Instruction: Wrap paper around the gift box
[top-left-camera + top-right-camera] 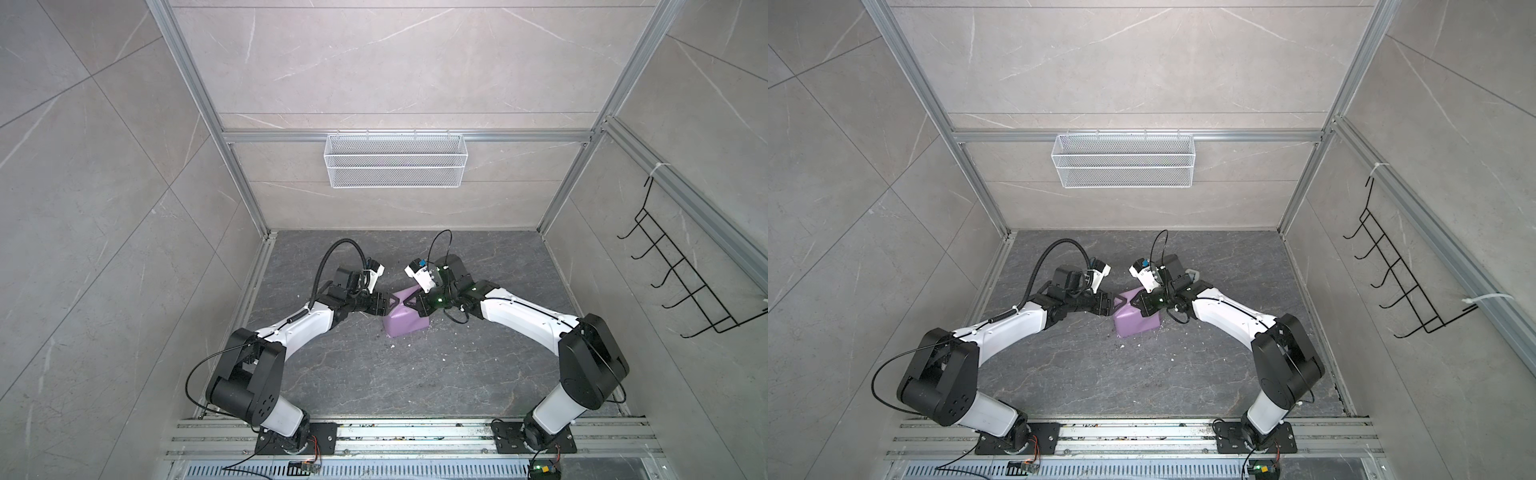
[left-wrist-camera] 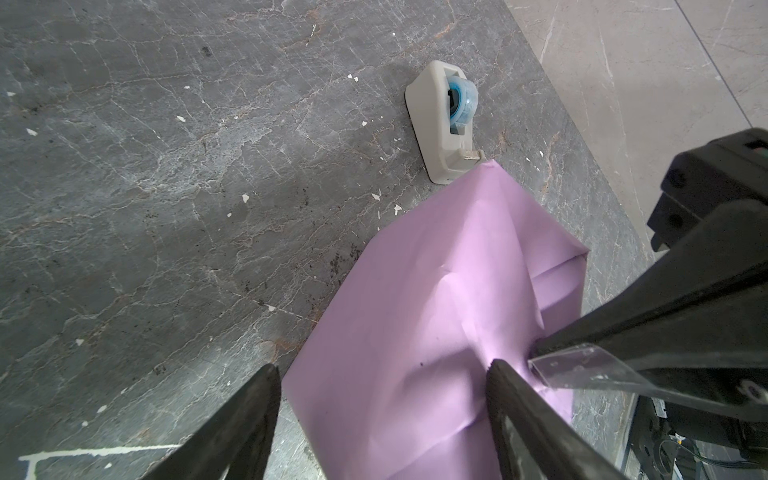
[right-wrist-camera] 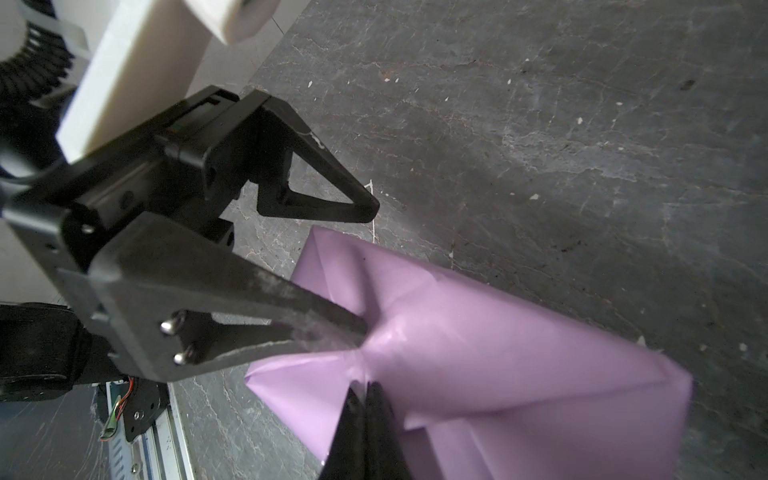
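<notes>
The lilac-faced paper (image 1: 405, 326) sat folded into a blocky bundle near the middle of the dark stone table (image 1: 415, 382), directly between the two arms. Seen from the left wrist, the bundle stretched lengthwise away from the left gripper (image 2: 382, 368) toward a grey tape dispenser (image 2: 440, 137), with its far corner pointing at the dispenser's cutter end and just beside it. From above, the long axis was harder to judge.

The left claw stood spread wide, one finger (image 3: 332, 316) pressing on the bundle's creased top and the other clear of the paper, over bare table. The right gripper (image 3: 365, 388) had its jaws together, tips against the same crease. Whether they pinched a fold could not be told. A strip of clear tape (image 2: 582, 365) clung to the right claw's tip.
</notes>
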You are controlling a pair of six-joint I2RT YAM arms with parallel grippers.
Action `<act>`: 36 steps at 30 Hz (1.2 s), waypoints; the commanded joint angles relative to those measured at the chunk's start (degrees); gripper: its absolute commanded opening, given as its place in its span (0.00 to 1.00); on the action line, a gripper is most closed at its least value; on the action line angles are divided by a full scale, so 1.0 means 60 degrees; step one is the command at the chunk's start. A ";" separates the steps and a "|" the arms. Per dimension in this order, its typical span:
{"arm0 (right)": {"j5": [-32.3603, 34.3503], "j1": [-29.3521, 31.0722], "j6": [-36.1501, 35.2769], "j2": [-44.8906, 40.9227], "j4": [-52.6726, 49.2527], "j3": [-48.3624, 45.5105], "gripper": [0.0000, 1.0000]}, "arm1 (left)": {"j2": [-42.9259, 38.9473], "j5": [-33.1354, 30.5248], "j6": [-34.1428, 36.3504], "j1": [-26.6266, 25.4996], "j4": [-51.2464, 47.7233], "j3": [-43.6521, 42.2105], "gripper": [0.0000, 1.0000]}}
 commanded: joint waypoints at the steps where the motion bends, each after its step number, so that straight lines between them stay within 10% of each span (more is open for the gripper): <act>1: 0.0177 -0.0070 -0.0335 0.0158 -0.0301 0.0302 0.06 | 0.0149 -0.0052 0.0366 -0.0006 -0.0717 -0.0181 0.79; 36: 0.1517 -0.0439 0.0054 0.0714 -0.0649 0.1665 0.29 | 0.0250 0.0102 0.0344 -0.0006 -0.0726 -0.0173 0.79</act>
